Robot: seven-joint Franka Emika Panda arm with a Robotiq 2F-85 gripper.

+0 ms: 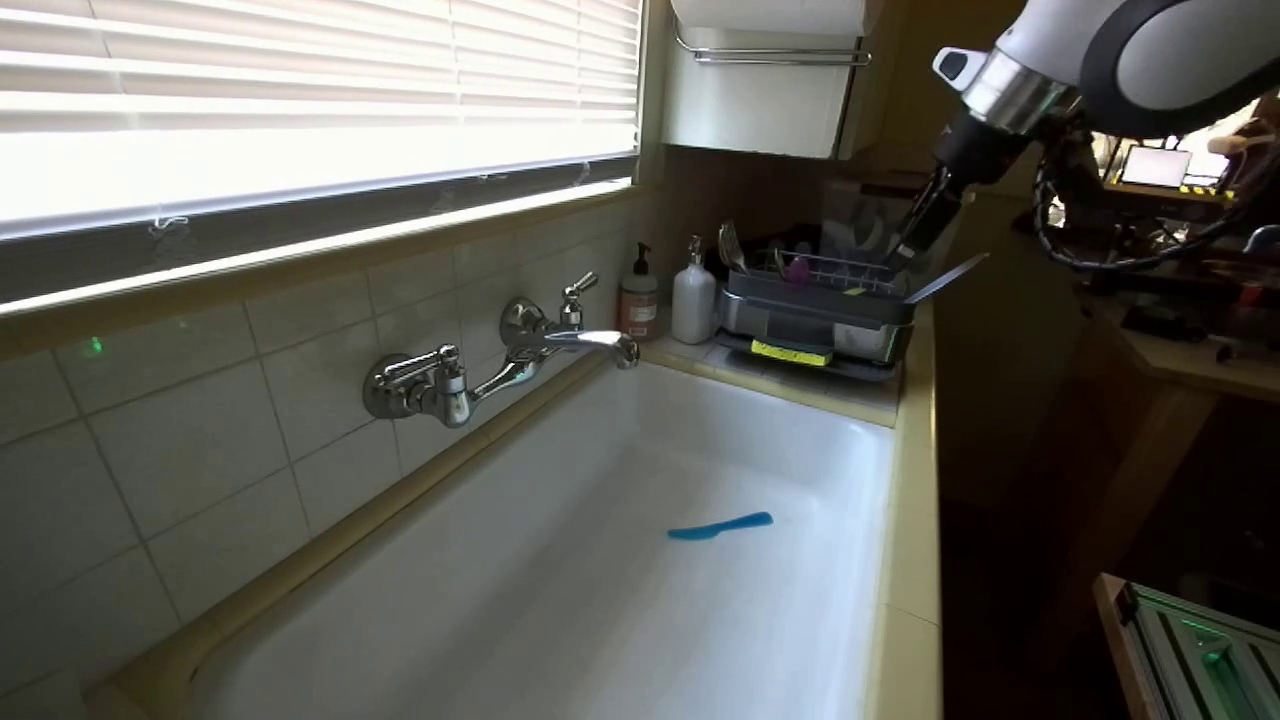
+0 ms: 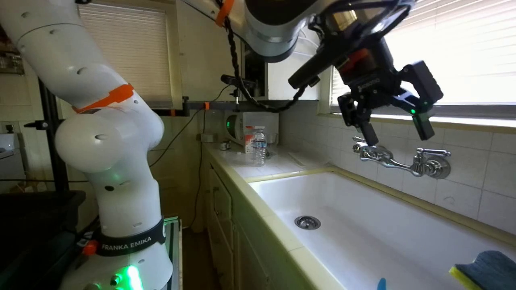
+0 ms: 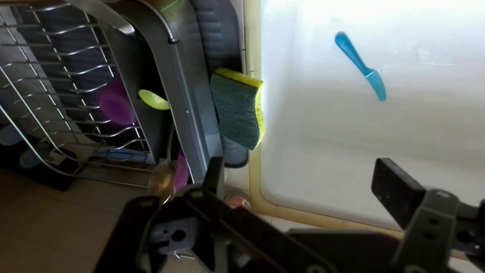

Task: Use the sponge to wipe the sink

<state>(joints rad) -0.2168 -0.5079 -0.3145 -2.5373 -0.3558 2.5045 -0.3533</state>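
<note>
Wrist view: the sponge point(image 3: 237, 110) is parked on a dark tray point(image 3: 216, 34) just left of the sink point(image 3: 341, 151), gripper point(image 3: 299, 176) spread wide, nothing held. With the dish rack point(image 3: 191, 94) so close, a descent too far left could get blocked, or the sponge knocked away. A lime spoon point(image 3: 153, 99) and purple cup point(image 3: 116, 103) are held in the dish rack; the blue knife point(image 3: 364, 69) in the sink might get dragged mid-wipe.

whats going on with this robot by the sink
A robot arm has its fingers spread, with nothing between them. The sponge for wiping the sink lies beside the dish rack, green side up, not yet picked up. A blue knife lies in the sink.
</note>
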